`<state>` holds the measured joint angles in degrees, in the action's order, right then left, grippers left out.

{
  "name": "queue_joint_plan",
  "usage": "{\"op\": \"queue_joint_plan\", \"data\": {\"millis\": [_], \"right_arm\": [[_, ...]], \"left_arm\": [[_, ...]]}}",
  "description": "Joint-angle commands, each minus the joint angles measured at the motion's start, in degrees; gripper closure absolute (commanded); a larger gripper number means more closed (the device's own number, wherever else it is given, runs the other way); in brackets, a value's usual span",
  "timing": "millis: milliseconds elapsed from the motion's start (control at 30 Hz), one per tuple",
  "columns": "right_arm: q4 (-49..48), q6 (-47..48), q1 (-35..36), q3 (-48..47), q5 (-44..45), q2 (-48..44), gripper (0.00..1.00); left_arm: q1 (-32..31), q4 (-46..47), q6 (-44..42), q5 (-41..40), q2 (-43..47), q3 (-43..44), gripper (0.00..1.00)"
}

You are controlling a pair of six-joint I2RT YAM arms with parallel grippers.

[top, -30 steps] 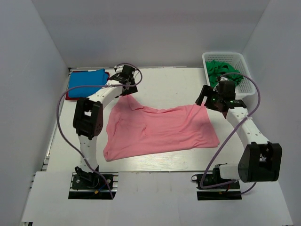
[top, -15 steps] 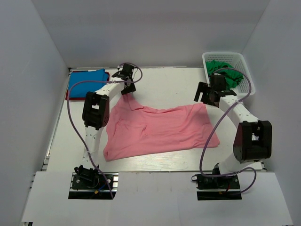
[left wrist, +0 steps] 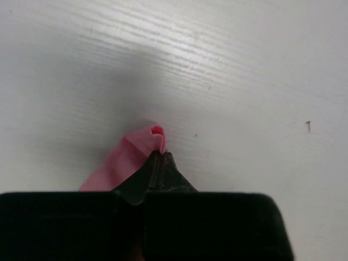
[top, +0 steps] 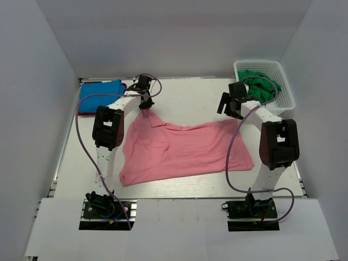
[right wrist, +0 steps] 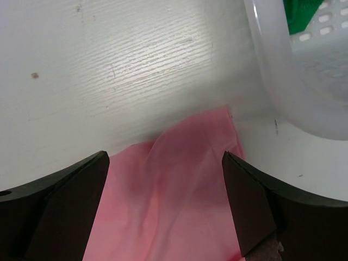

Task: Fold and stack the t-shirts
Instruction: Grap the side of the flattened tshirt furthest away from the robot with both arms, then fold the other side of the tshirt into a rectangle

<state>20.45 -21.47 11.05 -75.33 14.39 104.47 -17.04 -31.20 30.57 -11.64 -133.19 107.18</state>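
The left fingers (left wrist: 163,175) pinch the far-left corner of the pink shirt (top: 185,149), and the right fingers (right wrist: 60,201), spread wide, hover over its far-right corner, which lies between them.

Pink t-shirt (right wrist: 174,206) corner lies between parted jaws (basket (right wrist: 288,92) beside).

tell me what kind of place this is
Probably a robot lab work cell, not a home: plain white walls box in a white table, and the left arm and right arm are bolted at its near edge.
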Motion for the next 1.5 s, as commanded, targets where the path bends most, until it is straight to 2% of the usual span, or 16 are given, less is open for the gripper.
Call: {"op": "queue_joint_plan", "data": {"millis": [0, 100, 233, 467, 633, 800, 900, 1000, 1167, 1200, 1467], "right_arm": [[1.1, -8.8, 1.2, -2.0, 8.3, 1.2, 0.1], [1.2, -13.0, 1.4, -1.4, 13.6, 1.9, 0.1], [1.9, -16.0, 1.7, -2.2, 15.9, 4.9, 0.13], [0.4, -17.1, 1.8, -4.1, 15.5, 10.6, 0.21], [-1.3, -18.1, 2.0, -3.2, 17.1, 10.7, 0.23], [0.6, -18.4, 2.0, -3.5, 17.9, 12.1, 0.3], [3.3, -19.2, 1.9, -3.8, 19.4, 12.2, 0.46], [4.1, -19.6, 1.8, -3.4, 20.2, 11.6, 0.69], [2.7, -15.3, 2.5, -5.4, 18.6, 10.9, 0.88], [2.1, -13.6, 2.7, -5.7, 19.0, 9.9, 0.99], [-2.1, -11.0, 4.6, 1.4, 21.1, 0.5, 1.0]], "left_arm": [[0.7, 0.5, 0.0, -0.2, 6.0, -3.6, 1.0], [0.7, 0.5, 0.5, 0.3, 6.6, -4.9, 1.0], [0.7, 0.5, 1.1, 0.3, 7.2, -5.9, 1.0], [0.7, 0.5, 1.1, 1.4, 7.7, -6.5, 1.0], [0.7, 0.5, 1.1, 2.6, 8.8, -7.0, 1.0], [0.7, -0.7, 1.1, 2.0, 10.0, -7.5, 1.0], [0.7, -1.2, 1.1, 0.7, 10.7, -8.0, 1.0], [0.7, -1.2, 1.1, 0.7, 12.9, -9.3, 1.0], [0.7, -0.5, 1.6, 1.9, 16.5, -10.9, 1.0], [0.7, -1.2, 2.3, 1.9, 18.3, -11.8, 1.0], [0.2, -3.7, 5.3, 1.4, 31.4, -23.0, 1.0]]}}
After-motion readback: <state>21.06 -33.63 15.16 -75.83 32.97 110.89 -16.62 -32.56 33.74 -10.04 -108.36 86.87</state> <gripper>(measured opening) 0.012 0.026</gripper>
